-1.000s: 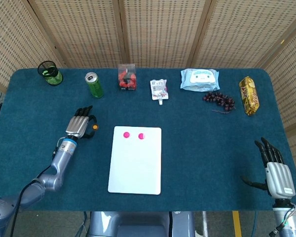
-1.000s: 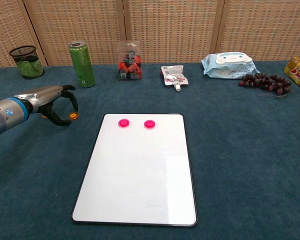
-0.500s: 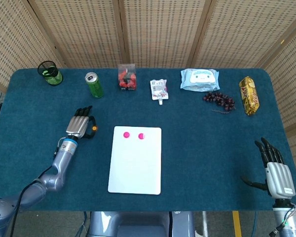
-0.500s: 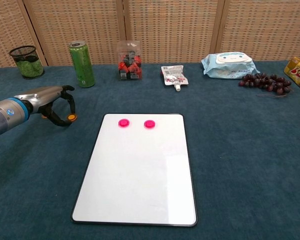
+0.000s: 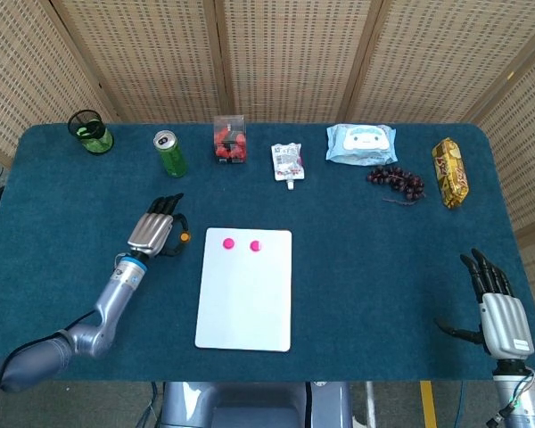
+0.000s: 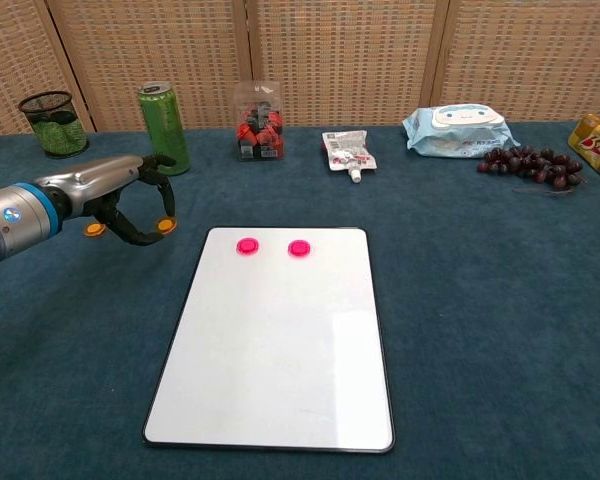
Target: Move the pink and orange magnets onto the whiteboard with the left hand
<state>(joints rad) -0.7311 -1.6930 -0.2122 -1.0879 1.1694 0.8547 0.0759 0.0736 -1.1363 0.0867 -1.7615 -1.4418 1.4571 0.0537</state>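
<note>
From my seat the blue table point(image 5: 357, 259) fills nearly everything, and the whiteboard point(image 5: 245, 303) lies flat in the middle of it with two pink magnets point(image 5: 228, 242) already on its top edge, side by side. My left hand point(image 5: 156, 234) hangs just left of the board's top corner, fingers curled, pinching an orange magnet point(image 6: 165, 226) at the fingertips. A second orange magnet point(image 6: 95, 229) sits on the cloth just behind that hand in the chest view. My right hand point(image 5: 497, 308) is down at the near right corner, fingers spread, holding nothing. Along the back: wipes pack point(image 5: 362, 144), yellow snack bag point(image 5: 450, 172), grapes point(image 5: 396, 180), green can point(image 5: 169, 152), clear box of red bits point(image 5: 230, 138), small pouch point(image 5: 287, 162), mesh cup point(image 5: 90, 131).
</note>
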